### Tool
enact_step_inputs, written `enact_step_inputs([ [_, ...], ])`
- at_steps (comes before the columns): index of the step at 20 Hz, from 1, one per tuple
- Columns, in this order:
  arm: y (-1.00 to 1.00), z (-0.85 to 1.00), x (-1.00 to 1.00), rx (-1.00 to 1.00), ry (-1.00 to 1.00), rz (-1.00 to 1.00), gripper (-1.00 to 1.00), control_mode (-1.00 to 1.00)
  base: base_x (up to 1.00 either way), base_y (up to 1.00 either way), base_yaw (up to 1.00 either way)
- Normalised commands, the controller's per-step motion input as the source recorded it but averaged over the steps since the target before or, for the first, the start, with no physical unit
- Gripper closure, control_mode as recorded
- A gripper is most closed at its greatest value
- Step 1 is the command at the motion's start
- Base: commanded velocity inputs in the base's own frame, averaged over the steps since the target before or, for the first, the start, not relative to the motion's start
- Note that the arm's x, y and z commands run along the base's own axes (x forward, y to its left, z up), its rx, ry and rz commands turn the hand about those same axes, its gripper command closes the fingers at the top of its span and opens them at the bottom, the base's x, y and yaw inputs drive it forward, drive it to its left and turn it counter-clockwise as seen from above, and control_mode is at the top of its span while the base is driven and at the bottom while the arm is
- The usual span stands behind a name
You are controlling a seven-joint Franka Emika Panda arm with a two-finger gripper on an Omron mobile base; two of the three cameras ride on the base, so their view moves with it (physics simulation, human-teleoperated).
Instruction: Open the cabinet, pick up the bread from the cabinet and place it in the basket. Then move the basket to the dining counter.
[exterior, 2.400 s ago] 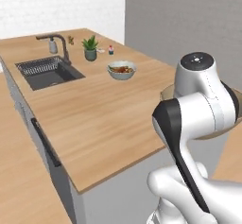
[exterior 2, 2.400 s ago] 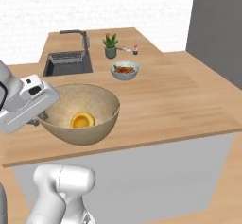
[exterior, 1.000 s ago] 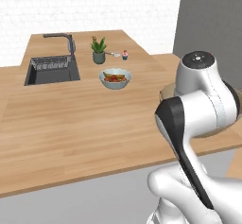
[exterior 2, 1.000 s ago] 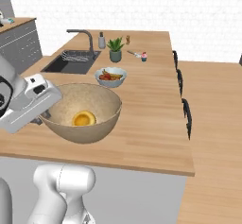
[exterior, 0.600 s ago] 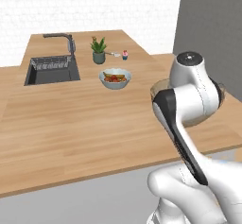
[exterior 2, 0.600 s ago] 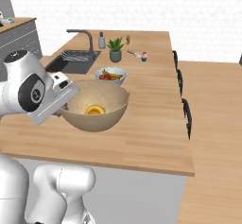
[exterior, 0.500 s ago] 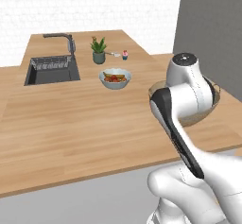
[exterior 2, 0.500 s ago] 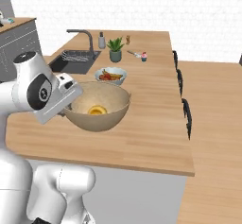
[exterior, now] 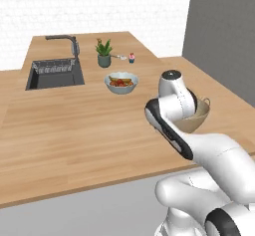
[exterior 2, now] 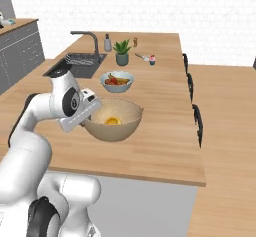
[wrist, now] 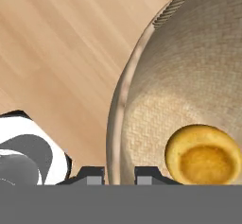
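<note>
Nearest, the gripper (wrist: pixel 119 176) is clamped on the rim of the basket (exterior 2: pixel 114 123), one dark fingertip (wrist: pixel 92 175) outside the woven wall and the other inside. From the right base view, the white arm reaches across from the left and meets the basket at its near-left edge. The basket is over the dining counter (exterior 2: pixel 165 146), near the front edge; whether its base touches the wood or is held just above it, I cannot tell. Inside it, the bread (wrist: pixel 203 154) lies on the bottom, golden-brown with a darker centre.

Beyond the basket sits a white bowl (exterior 2: pixel 117 81) of red-orange fruit, close but apart from it. Farther back, a small potted plant (exterior 2: pixel 122 52) stands beside the dark sink (exterior 2: pixel 75 64) with its grey faucet (exterior 2: pixel 88 38). A small bottle (exterior 2: pixel 107 42) stands behind the faucet, near the white wall.
</note>
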Motion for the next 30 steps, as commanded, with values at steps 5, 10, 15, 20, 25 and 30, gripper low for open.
enact_step_inputs([
  [5, -0.03, -0.83, 0.75, 0.01, 0.00, 0.00, 1.00, -1.00, 0.00, 0.00, 0.00],
  [10, -0.01, -0.75, 0.41, 0.03, 0.00, 0.00, 1.00, -1.00, 0.00, 0.00, 0.00],
  [15, 0.00, -0.67, 0.19, 0.04, 0.00, 0.00, 1.00, -1.00, 0.00, 0.00, 0.00],
  [20, 0.00, -0.35, 0.02, 0.04, 0.00, 0.00, -1.00, -1.00, 0.00, 0.00, 0.00],
  [25, 0.00, 0.44, -0.28, 0.04, -0.01, -0.03, -1.00, -1.00, 0.00, 0.00, 0.00],
  [30, 0.00, 0.99, -0.36, 0.00, -0.04, -0.08, -1.00, -1.00, 0.00, 0.00, 0.00],
])
